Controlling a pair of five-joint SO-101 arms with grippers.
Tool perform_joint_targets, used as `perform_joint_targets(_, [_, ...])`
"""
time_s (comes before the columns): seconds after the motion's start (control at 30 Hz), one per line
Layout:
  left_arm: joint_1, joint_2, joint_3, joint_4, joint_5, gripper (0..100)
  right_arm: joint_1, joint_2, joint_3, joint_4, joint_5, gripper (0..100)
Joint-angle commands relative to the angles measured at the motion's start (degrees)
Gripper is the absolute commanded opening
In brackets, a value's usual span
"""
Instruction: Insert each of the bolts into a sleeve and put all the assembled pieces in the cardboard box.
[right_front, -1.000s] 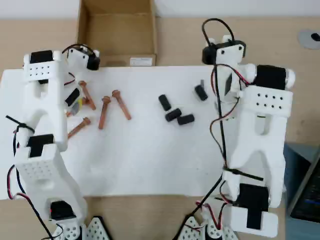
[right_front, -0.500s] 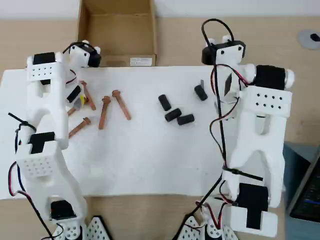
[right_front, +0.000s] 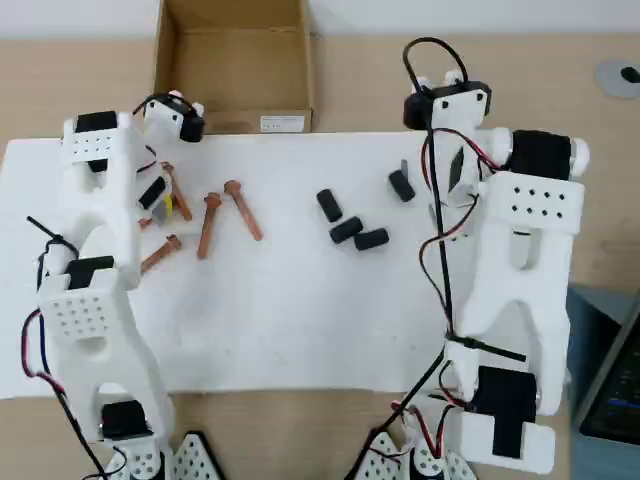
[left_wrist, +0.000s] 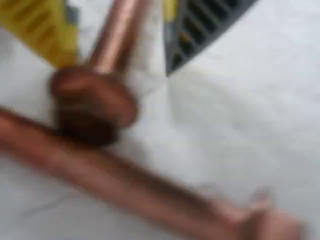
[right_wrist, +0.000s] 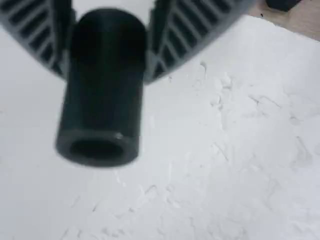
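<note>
The left gripper (left_wrist: 115, 57) sits low over the white mat (right_front: 300, 320) at the left-hand cluster of bolts, its jaws apart on either side of one bolt (left_wrist: 95, 97). A strip of mat shows between the shaft and the dark finger (left_wrist: 200, 30). That bolt's head rests against a second bolt (left_wrist: 135, 190) lying crosswise on the mat. Just beside this cluster, two more bolts (right_front: 208, 225) lie loose toward the middle of the mat. The right gripper (right_wrist: 107, 60) is clamped on a black sleeve (right_wrist: 100, 100), whose open end points away from the fingers. From above, this sleeve (right_front: 401, 185) is at the mat's far right part, near three other sleeves (right_front: 347, 229) grouped together on the mat. The cardboard box (right_front: 170, 60) stands on the table (right_front: 360, 90) beyond the mat's far edge, near the left arm.
</note>
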Motion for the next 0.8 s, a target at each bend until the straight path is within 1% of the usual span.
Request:
perform_joint_targets(0.0, [1.9, 0.7, -2.1, -1.1, 0.8, 0, 0.4, -2.7, -0.1, 1.1, 0.3, 1.0])
perform_joint_targets(0.13, [3.3, 0.5, -1.7, -0.6, 4.0, 0, 0.3, -3.1, -0.2, 1.1, 0.3, 1.0])
perform_joint_targets(0.27, [4.6, 0.3, -3.5, 3.5, 5.1, 0, 0.3, -3.2, -0.6, 1.1, 0.3, 1.0])
perform_joint_targets(0.33, [4.7, 0.3, -6.0, 6.8, 5.4, 0, 0.3, -4.3, -0.5, 1.2, 0.3, 1.0])
perform_joint_targets(0.6, [5.4, 0.3, -20.0, 19.8, 11.0, 1, 0.2, -12.0, 0.5, 1.3, 0.4, 1.0])
perform_joint_targets(0.7, [5.4, -0.9, -23.6, 20.7, 14.3, 1, 0.2, -14.6, 3.0, 1.3, 0.4, 1.0])
perform_joint_targets(0.77, [5.4, -4.0, -23.0, 20.7, 15.6, 0, 0.2, -16.0, 5.8, 1.3, 0.4, 1.0])
